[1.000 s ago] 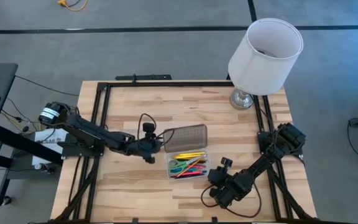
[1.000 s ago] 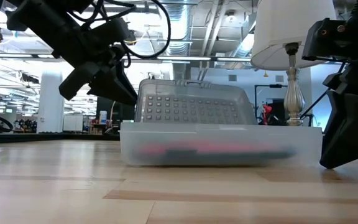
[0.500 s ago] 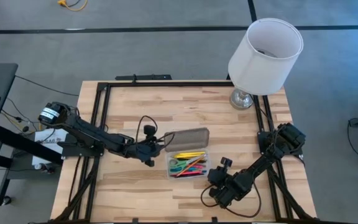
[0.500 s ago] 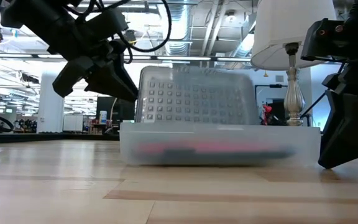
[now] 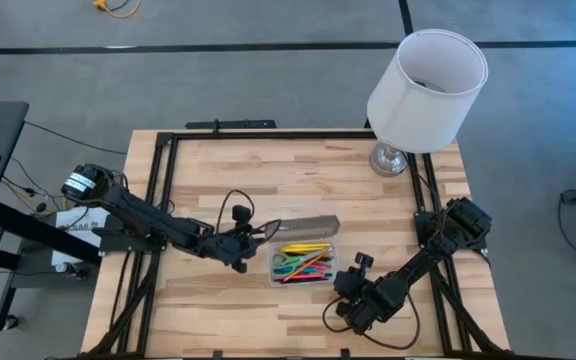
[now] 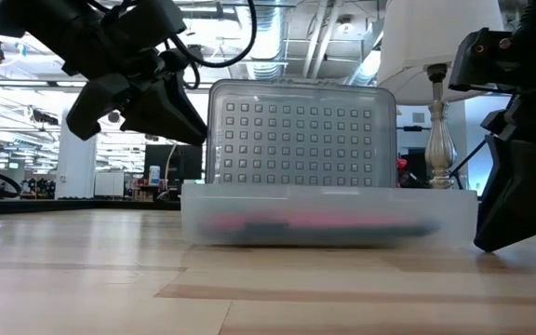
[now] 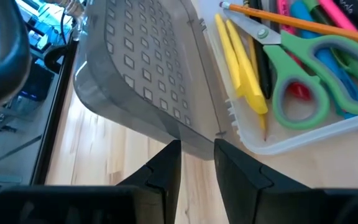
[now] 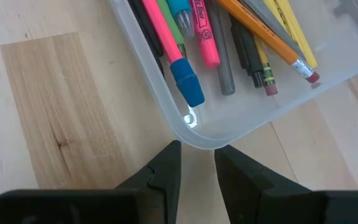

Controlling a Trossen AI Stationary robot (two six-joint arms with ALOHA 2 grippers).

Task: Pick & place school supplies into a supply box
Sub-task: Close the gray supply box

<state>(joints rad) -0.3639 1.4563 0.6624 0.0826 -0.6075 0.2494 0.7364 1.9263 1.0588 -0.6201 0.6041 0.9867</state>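
I have the left gripper pinched narrow on the lid, which stands upright over the supply box mid-table; I judge closing is next, tipping it forward. The right gripper, narrowly parted and holding nothing, braces the box's corner. The high and wrist views show scissors and pens inside.

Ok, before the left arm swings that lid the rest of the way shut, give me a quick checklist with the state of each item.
1. Left gripper on the lid: ok, fingers pinch its edge.
2. Lid position: not ok for closed yet, it stands about upright.
3. School supplies inside the supply box: ok, scissors and pencils lie flat.
4. Anything poking above the rim: ok, nothing.
5. Right gripper clear of the lid's path: ok, open at the box's corner.
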